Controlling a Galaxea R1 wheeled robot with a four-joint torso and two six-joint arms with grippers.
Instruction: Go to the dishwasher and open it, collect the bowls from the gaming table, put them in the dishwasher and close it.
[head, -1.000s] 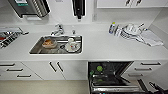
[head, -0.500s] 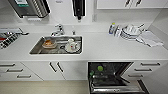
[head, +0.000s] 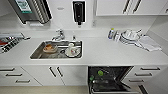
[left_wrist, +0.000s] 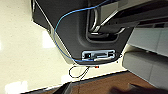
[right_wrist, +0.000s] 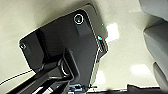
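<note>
The dishwasher (head: 110, 79) stands open below the white counter, to the right of the sink, and its dark racks show in the head view. A bright green bowl (head: 100, 73) sits in its upper rack. A smaller green patch (head: 91, 78) lies just left of and below the bowl; I cannot tell what it is. The gaming table is out of view. Both wrist views look down past the robot's own dark body at a pale glossy floor (left_wrist: 22, 50).
A steel sink (head: 37, 53) holds a cup and dishes, with a tap (head: 58, 35) behind it. White dishes (head: 130, 36) and a cloth lie at the counter's right end. White drawers (head: 150, 72) flank the dishwasher. A blue cable (left_wrist: 58, 37) hangs by the robot's body.
The whole head picture has slid slightly downward, so the camera has moved. Nothing on the counter or in the dishwasher has moved.
</note>
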